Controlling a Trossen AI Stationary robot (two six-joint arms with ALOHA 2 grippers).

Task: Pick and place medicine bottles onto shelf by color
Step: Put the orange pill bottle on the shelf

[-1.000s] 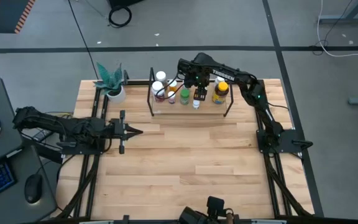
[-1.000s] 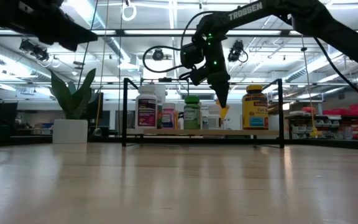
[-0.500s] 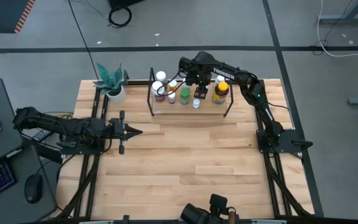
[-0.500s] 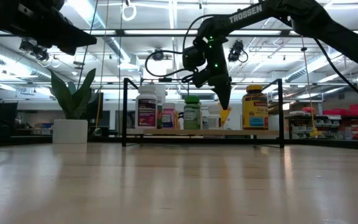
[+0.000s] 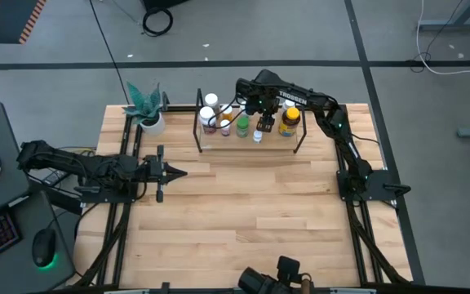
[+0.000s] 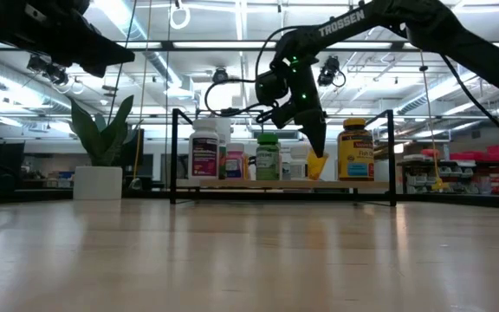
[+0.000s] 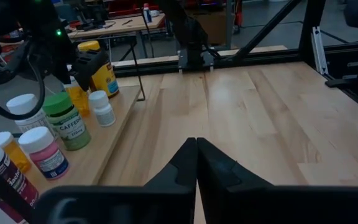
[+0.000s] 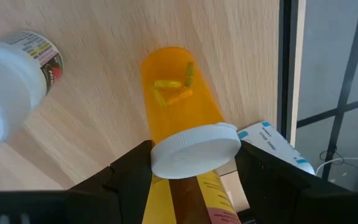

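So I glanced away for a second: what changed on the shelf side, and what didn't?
The right gripper, shut on the orange bottle by its white cap, has tipped it slightly, swinging its base toward the amber bottle, low over the shelf. No release yet. The other bottles, the plant and the shut left gripper stayed put.

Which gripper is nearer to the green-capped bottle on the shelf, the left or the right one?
Right. The right gripper, gripping an orange bottle, hangs over the shelf just beside the green-capped bottle. The left gripper waits shut, well off the shelf.
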